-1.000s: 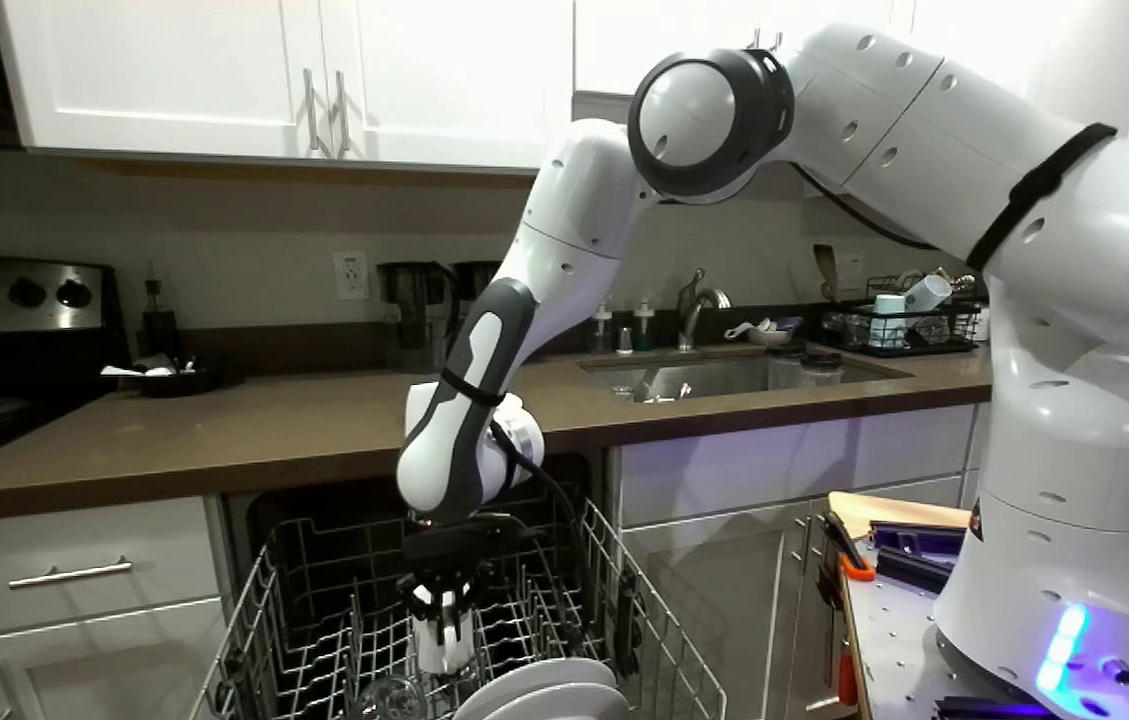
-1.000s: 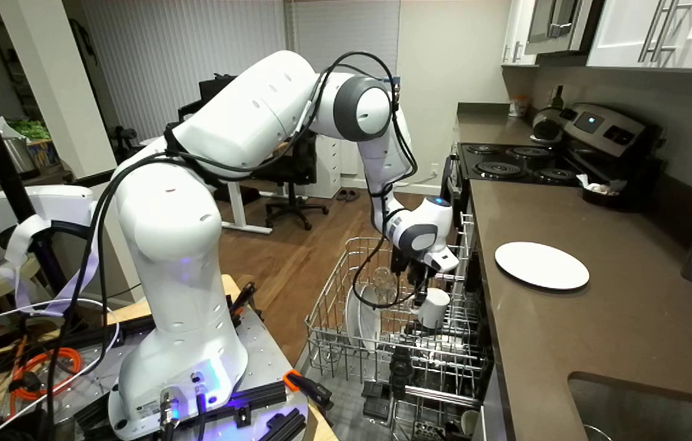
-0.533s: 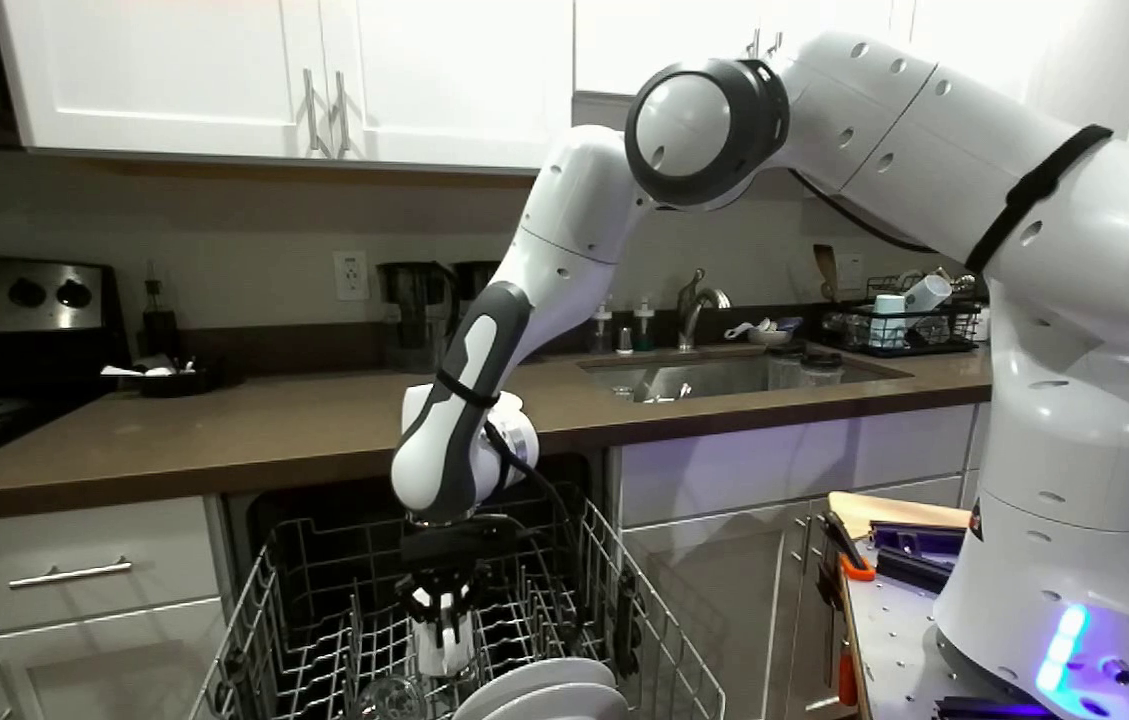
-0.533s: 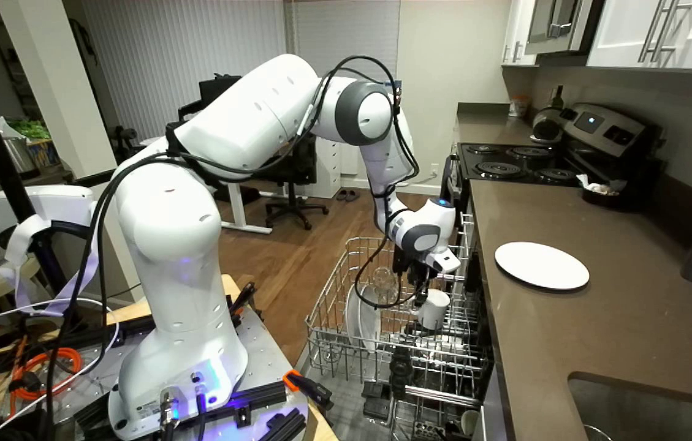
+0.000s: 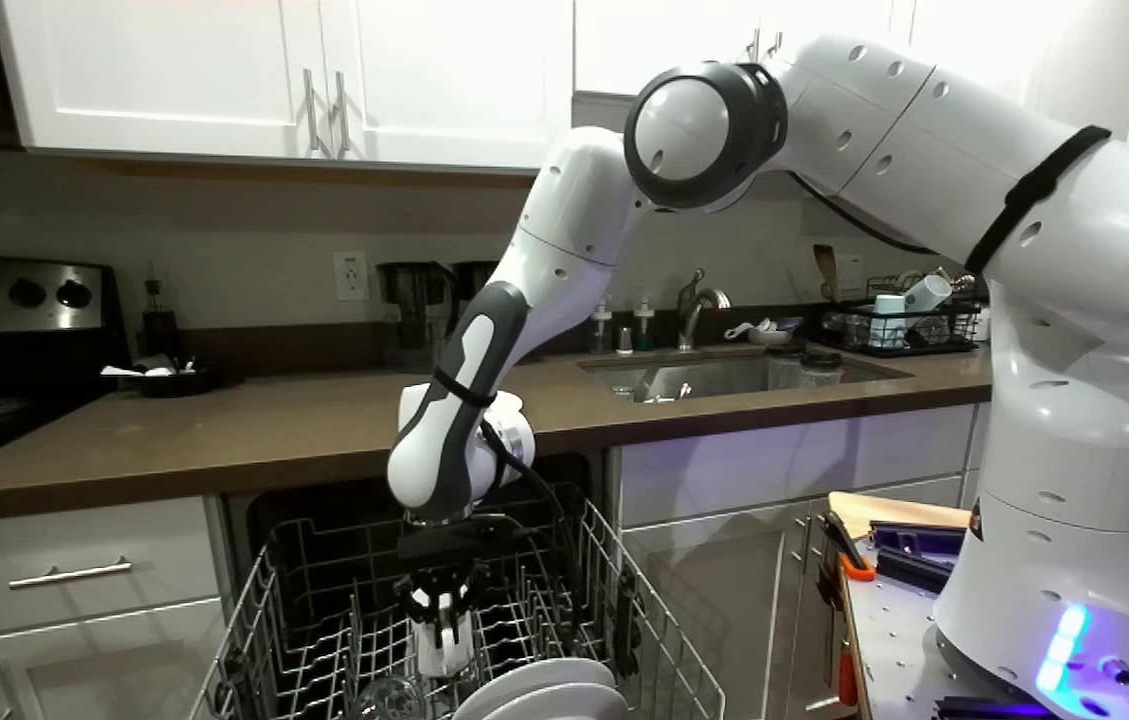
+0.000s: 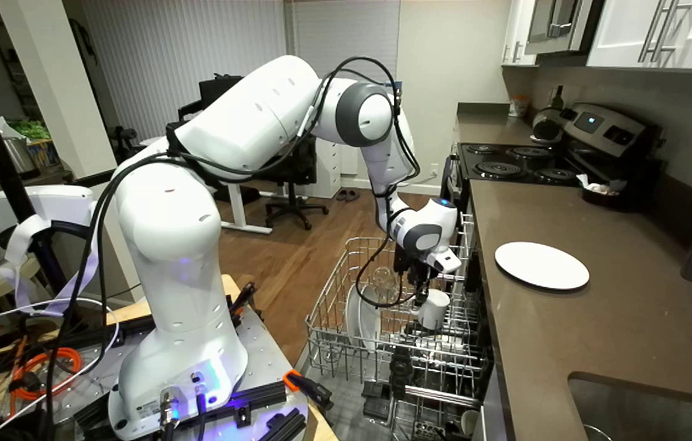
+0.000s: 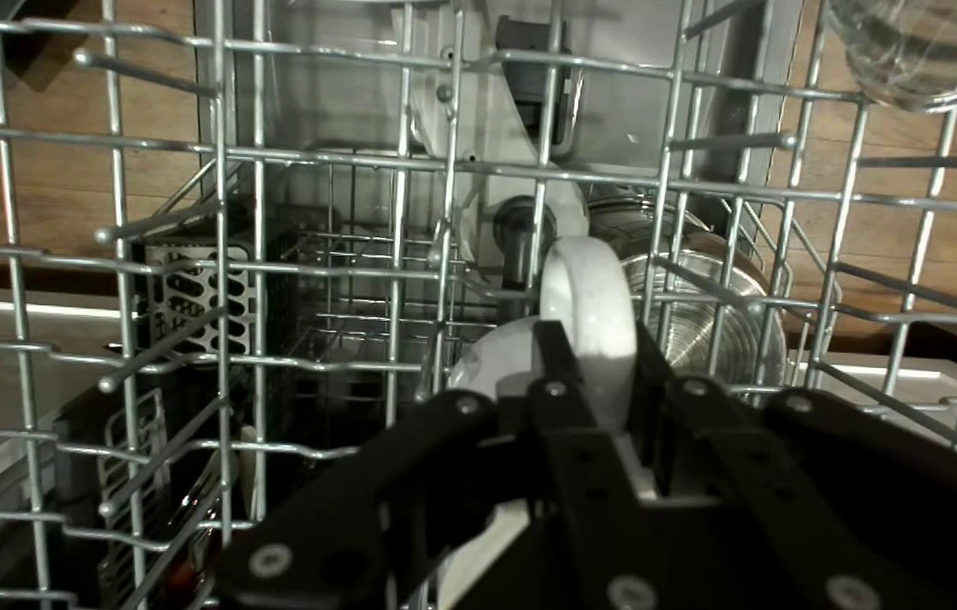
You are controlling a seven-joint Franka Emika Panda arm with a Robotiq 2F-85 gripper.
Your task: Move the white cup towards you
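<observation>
The white cup [image 6: 434,310] rests in the upper dishwasher rack in both exterior views, slightly tilted. In the wrist view its handle [image 7: 586,292] rises between my black fingertips, with the cup's body [image 7: 497,357] just to the left and partly covered by a finger. My gripper [image 7: 601,343] is shut on this handle, one finger on either side. From above, the gripper [image 5: 441,628] comes down right over the cup [image 5: 446,658], whose lower part is hard to make out among the wires.
Standing plates [image 5: 549,690] and a clear glass [image 5: 392,697] share the wire rack [image 6: 321,334]. The counter edge [image 5: 504,447] overhangs behind the arm. A flat white plate [image 6: 542,265] lies on the counter. Below the rack, a metal pot [image 7: 703,313] shows.
The arm's elbow has sunk slightly and the wrist has shifted a little, leftward in one picture and rightward in another. The grip on the cup's handle looks unchanged; the cup has hardly moved.
</observation>
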